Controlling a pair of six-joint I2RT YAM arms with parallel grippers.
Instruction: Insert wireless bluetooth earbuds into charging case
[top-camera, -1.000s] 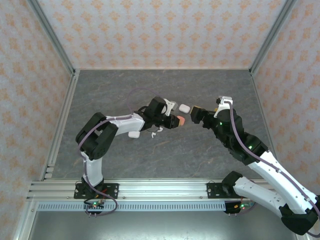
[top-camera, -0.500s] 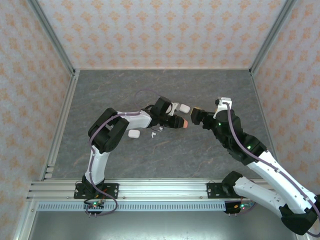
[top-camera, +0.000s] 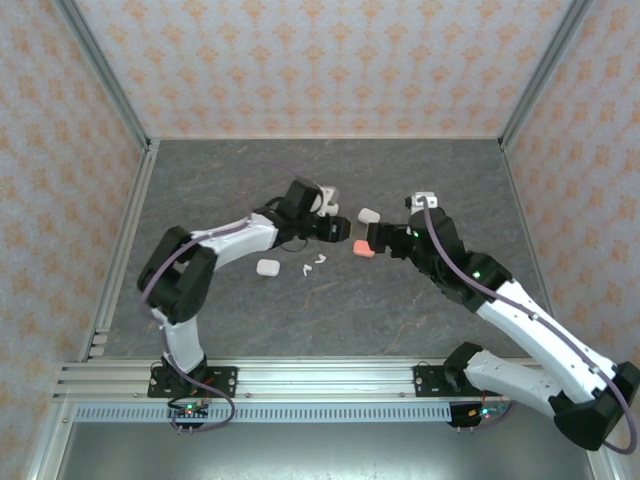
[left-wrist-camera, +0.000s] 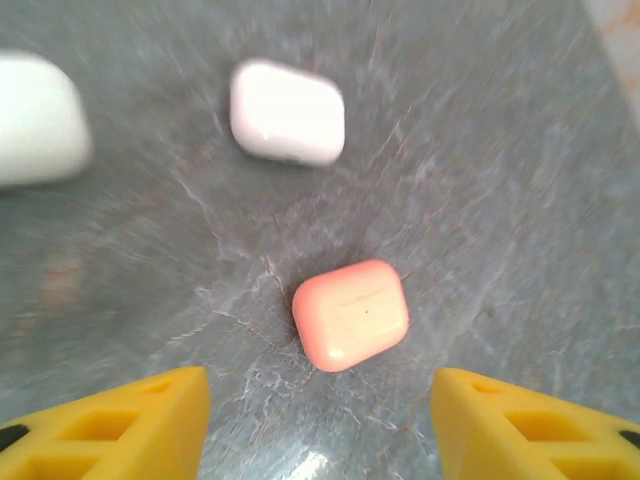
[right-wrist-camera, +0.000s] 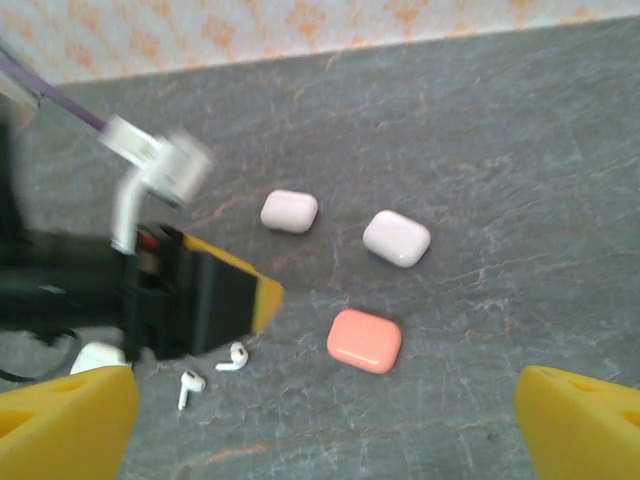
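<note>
The grey tabletop (top-camera: 220, 180) carries everything loose, nothing stacked. The left gripper (left-wrist-camera: 318, 392) and right gripper (right-wrist-camera: 325, 425) are both spread wide and empty. In the top view they face each other across the pink case (left-wrist-camera: 350, 313), probably so one can hold it while the other lifts the lid.

The pink case lies flat and looks closed. In the left wrist view its long axis runs roughly across, a little tilted. Three closed white cases (right-wrist-camera: 397, 238) lie flat around it: two beyond it and one off towards the left arm's side.

Two white earbuds (right-wrist-camera: 233, 358) lie on the tabletop, just apart from each other, between that last white case and the pink one. One stem runs roughly across the right wrist view, the other more up and down. Which way the heads face is too small to tell.
</note>
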